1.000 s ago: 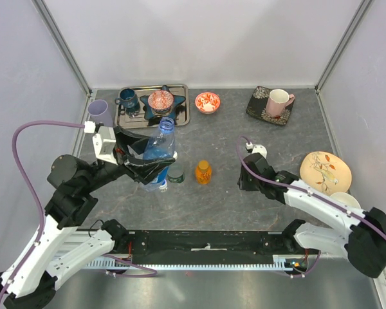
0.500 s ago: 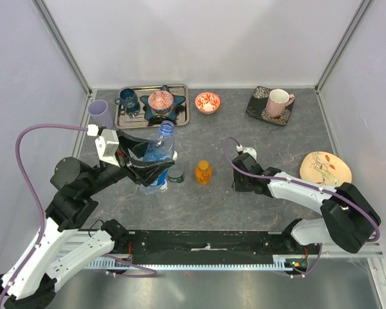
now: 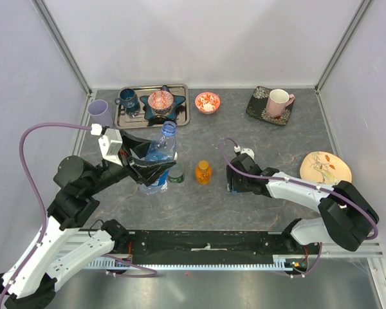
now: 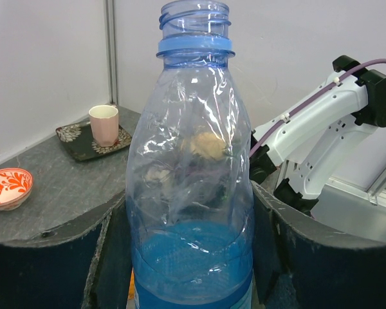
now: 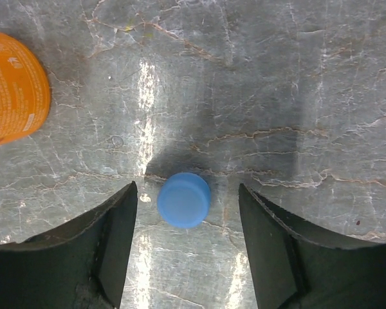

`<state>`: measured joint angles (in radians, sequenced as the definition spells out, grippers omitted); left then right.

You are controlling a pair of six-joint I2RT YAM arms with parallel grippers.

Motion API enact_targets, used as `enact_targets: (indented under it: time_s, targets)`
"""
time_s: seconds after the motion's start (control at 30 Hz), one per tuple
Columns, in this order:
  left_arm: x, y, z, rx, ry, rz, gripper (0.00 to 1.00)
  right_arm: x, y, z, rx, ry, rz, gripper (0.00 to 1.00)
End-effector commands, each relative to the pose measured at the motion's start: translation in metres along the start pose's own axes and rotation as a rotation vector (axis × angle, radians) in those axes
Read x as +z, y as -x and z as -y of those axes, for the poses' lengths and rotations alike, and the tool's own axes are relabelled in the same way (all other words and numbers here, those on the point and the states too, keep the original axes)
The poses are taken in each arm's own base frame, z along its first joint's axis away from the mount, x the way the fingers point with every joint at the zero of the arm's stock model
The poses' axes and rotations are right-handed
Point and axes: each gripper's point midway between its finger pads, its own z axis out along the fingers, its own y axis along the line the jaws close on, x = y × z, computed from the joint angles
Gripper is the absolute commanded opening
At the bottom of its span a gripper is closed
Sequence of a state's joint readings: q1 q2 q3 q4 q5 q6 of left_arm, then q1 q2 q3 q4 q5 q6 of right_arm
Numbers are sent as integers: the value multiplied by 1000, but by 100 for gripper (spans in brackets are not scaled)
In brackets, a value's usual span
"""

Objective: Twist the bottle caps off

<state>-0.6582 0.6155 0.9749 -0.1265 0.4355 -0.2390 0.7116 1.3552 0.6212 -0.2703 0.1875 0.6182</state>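
Observation:
My left gripper [image 3: 156, 168] is shut on the lower body of the blue bottle [image 3: 161, 149], holding it upright left of centre. In the left wrist view the bottle [image 4: 190, 193] fills the gap between the fingers, and its threaded neck [image 4: 194, 16] is bare. My right gripper [image 3: 232, 181] stands open just over the table. A blue bottle cap [image 5: 184, 200] lies loose on the table between its fingers [image 5: 109, 238], touching neither. The orange bottle [image 3: 203, 172] stands left of that gripper, its side [image 5: 13, 90] showing in the right wrist view. A small clear bottle [image 3: 175, 172] stands beside the left gripper.
At the back left are a metal tray [image 3: 180, 119] with a blue mug [image 3: 127, 100] and the red patterned bowl [image 3: 161, 100], and a lilac cup [image 3: 100, 111]. A small red bowl [image 3: 207, 102] and a pink mug [image 3: 278, 101] stand along the back. A patterned plate [image 3: 325, 171] lies right.
My right gripper has moved left toward the orange bottle and opened, leaving the blue cap on the table. The left gripper still holds the blue bottle, barely shifted.

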Motion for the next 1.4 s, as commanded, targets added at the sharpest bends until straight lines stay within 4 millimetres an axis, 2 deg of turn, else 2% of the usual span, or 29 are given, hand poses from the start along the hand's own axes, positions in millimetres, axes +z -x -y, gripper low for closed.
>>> enact_targets:
  time_s: [0.0,0.03,0.13,0.17,0.23,0.27,0.33,0.37,0.43,0.47,0.5,0.53,0.57,0.6,0.67,0.77,0.87,0.93,1.07,1.23,1.37]
  targets:
    - [3,1,-6,42,13,10,37,-8,3,-1,14,6,16,73]
    - [3,1,-5,41,12,8,37,-11,7,-2,19,10,26,73]
    - [4,2,-6,43,14,9,37,-38,47,-12,42,19,131,80]
    - [5,0,-7,41,13,4,37,-64,80,-17,47,11,212,82]
    - [7,1,-7,40,12,1,37,-94,117,-18,53,-8,297,88]
    - [10,-2,-9,36,10,-8,37,-127,150,-25,66,6,364,89]
    - [14,-3,-9,36,2,-17,38,-163,183,-23,77,-8,453,89]
    - [15,-3,-9,36,-2,-20,38,-203,210,-32,99,46,542,89]
    - [24,-7,-10,30,-22,-49,38,-243,227,-53,67,187,614,88]
    - [27,-10,-10,25,-32,-63,38,-283,242,-65,73,297,707,88]
    - [34,-12,-11,19,-45,-81,38,-303,245,-73,60,367,740,88]
    - [38,-15,-8,10,-76,-98,38,-319,240,-90,18,483,735,88]
    - [42,-18,-7,3,-95,-110,38,-346,244,-97,10,560,781,87]
    - [45,-16,-5,2,-113,-113,38,-356,241,-105,-11,617,782,87]
    - [54,-26,-4,-26,-153,-152,39,-374,234,-121,-48,737,764,87]
    - [67,-34,-2,-57,-197,-187,39,-382,227,-137,-86,835,738,87]
    - [77,-40,1,-70,-225,-210,40,-381,224,-147,-96,888,708,87]
    - [82,-42,1,-67,-231,-214,40,-376,223,-151,-102,895,688,88]
    - [90,-45,5,-64,-242,-221,41,-352,221,-154,-104,868,637,87]
    - [95,-49,3,-56,-237,-227,41,-343,219,-156,-115,861,619,87]
    - [98,-50,4,-58,-241,-230,41,-338,216,-157,-122,863,603,82]
